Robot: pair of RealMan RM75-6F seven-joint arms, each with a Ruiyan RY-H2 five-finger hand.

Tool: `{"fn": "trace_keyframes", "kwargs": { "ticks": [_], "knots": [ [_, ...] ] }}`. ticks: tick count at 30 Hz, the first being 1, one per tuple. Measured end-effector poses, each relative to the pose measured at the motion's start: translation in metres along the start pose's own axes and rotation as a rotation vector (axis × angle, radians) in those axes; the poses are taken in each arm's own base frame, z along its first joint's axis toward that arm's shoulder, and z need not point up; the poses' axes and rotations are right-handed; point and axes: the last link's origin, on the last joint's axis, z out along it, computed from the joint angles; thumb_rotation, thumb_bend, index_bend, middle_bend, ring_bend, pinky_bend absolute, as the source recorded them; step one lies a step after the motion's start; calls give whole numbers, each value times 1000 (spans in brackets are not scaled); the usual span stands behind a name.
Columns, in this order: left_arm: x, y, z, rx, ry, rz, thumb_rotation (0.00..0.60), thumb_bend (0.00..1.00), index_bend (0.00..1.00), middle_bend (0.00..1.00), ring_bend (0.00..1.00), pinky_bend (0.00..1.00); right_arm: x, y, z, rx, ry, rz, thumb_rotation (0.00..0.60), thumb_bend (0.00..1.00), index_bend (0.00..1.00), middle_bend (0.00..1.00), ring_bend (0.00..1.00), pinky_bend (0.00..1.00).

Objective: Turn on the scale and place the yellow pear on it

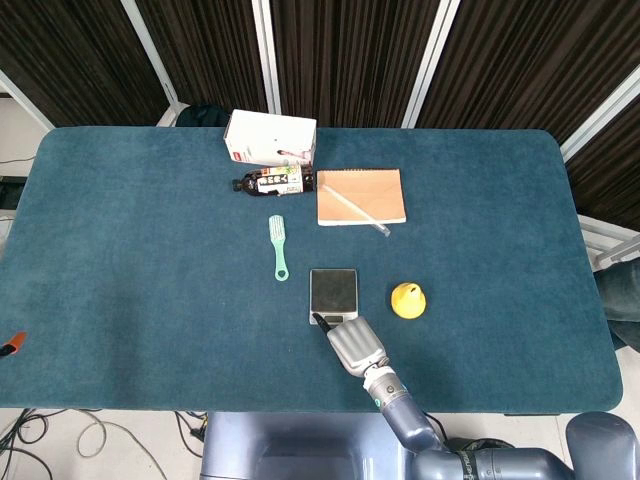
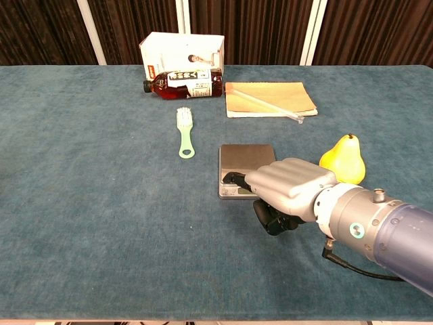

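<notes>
Silver right hand (image 2: 291, 184), fingers held together, pokes the scale (image 2: 247, 164) front; pear (image 2: 343, 160) sits just right.

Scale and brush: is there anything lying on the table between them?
No. In the head view, only bare blue table shows between the scale and the green brush. The chest view shows the same gap.

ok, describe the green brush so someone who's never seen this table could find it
Start at the white box at the table's far edge, with the dark bottle lying just in front. The green brush lies nearer still, left of the scale. It is the only pale green item: slim, bristles at its far end, a hole in the handle.
</notes>
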Motion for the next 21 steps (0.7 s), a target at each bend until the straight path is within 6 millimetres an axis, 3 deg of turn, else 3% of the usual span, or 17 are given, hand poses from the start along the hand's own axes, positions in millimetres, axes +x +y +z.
{"fn": "trace_keyframes", "kwargs": {
  "ticks": [21],
  "knots": [
    [0,1,0,-1,1,6,600,0,34,0,0,0,-7,-5,-2,8,-9,6,600,905,3,838,896,1000]
  ]
}}
